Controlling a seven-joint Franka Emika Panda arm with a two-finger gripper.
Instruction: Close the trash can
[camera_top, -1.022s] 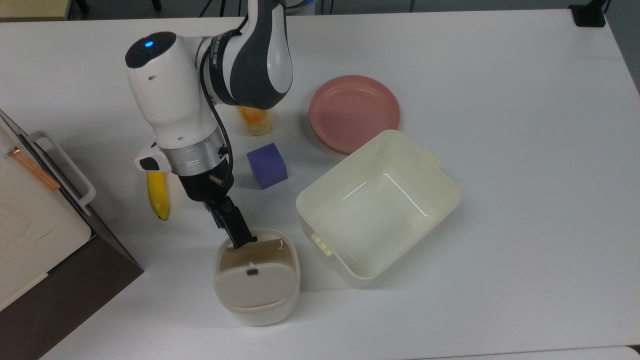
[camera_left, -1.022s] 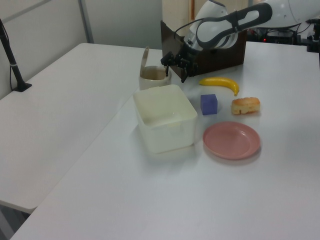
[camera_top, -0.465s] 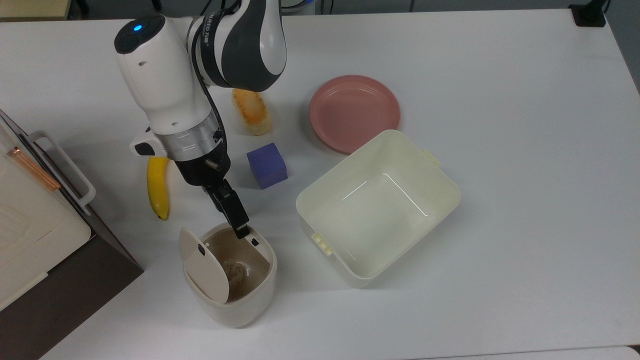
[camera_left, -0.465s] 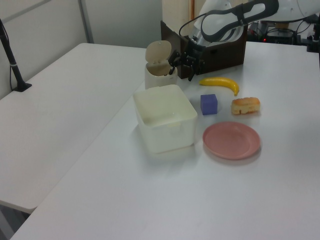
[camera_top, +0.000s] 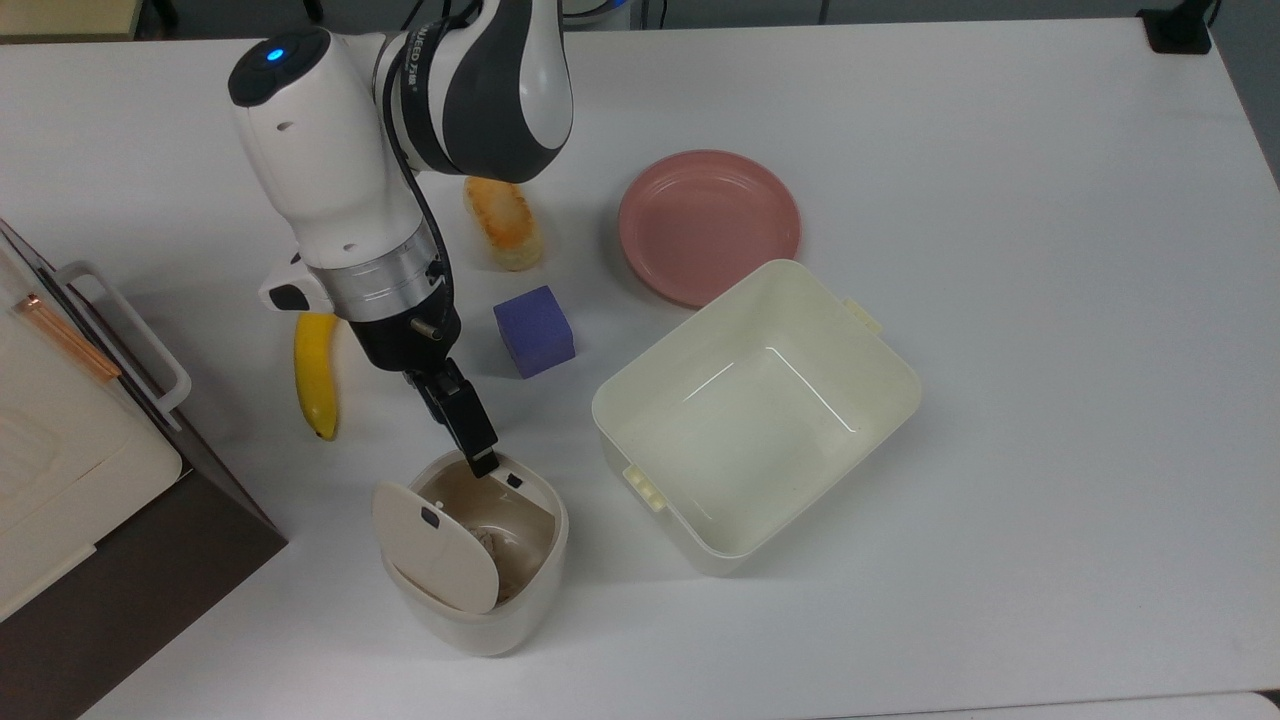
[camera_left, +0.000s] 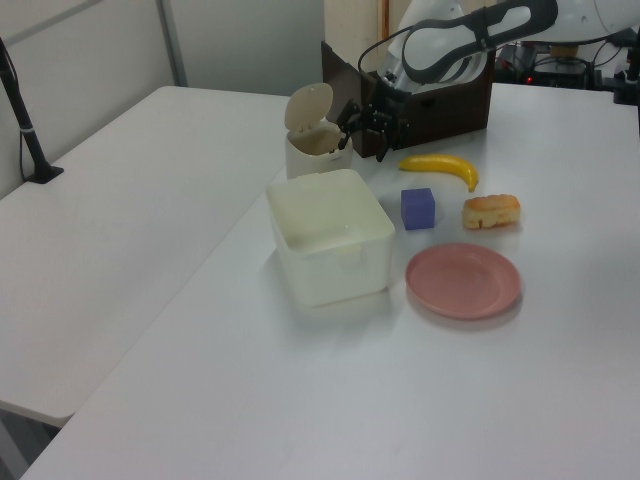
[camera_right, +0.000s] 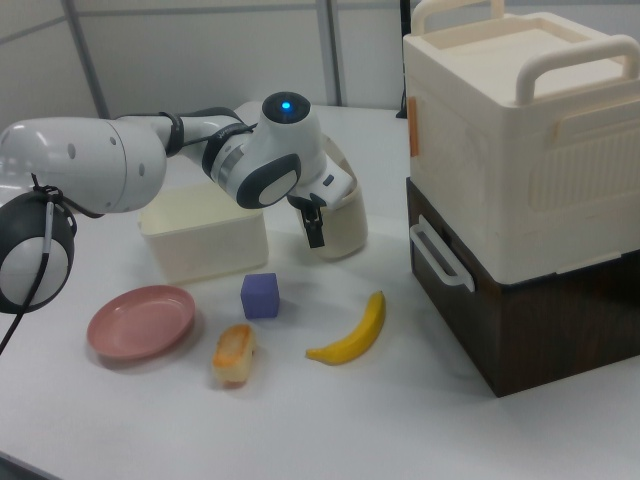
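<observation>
table (camera_top: 1000, 150): white, matte, lit evenly from overhead | second white table (camera_left: 120, 230): butted against it on the left view's left | black clamp post (camera_left: 20, 115): stands at that table's far edge | wall (camera_left: 90, 45): pale grey panels behind | dark brown cabinet (camera_right: 520, 310): beside the table, cream handled case (camera_right: 520, 130) stacked on top

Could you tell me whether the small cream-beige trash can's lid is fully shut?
No, the small cream-beige trash can's flat lid stands raised, exposing its tan inside.
</observation>
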